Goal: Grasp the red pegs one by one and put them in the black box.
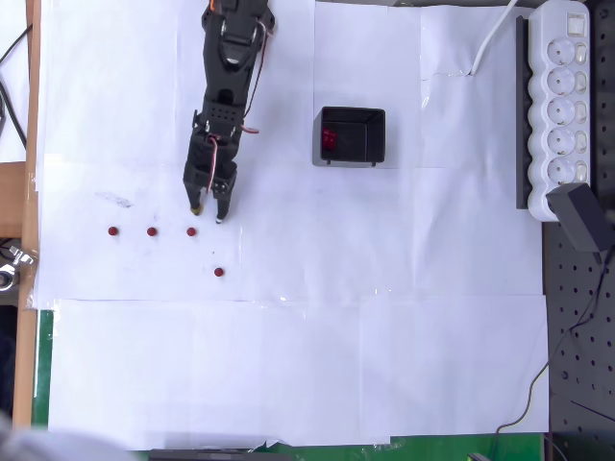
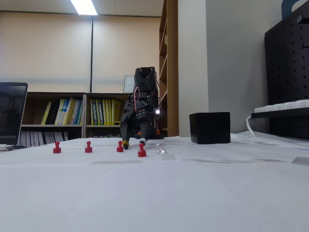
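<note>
Overhead view, L to R: three red pegs (image 1: 152,231) are seen in a row just below the gripper (image 1: 208,212), the R-most almost under its fingertips; a fourth peg (image 1: 219,272) lies further below, slightly R. The gripper is held low w/ jaws parted, nothing between them. The black box (image 1: 352,135) sits well to its R, red pieces seen inside at the L wall.

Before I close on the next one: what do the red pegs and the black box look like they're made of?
The red pegs look like glossy moulded plastic: uniform red, a rounded knob above a flared base. What is inside them can't be told. The black box looks like thin-walled matte plastic: even black, sharp edges, little shine in the fixed view. The tool is open just above the row.
</note>
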Robot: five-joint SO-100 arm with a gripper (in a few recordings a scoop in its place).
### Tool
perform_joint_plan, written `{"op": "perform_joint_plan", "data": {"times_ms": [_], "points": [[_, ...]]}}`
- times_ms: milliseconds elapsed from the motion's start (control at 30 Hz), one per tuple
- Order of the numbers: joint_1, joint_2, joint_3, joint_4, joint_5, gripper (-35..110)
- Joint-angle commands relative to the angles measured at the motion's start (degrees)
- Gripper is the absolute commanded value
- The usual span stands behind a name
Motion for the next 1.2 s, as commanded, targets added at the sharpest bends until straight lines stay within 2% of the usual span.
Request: {"op": "perform_joint_plan", "data": {"times_ms": [0,733,1033,1167], "points": [[1.49,2.64,3.78,-3.08,0.0,16],[3.34,9.14,10.28,-4.31,0.7,16],[3.08,8.96,9.49,-4.04,0.88,1],[3.08,8.88,9.32,-4.04,1.41,0]]}}
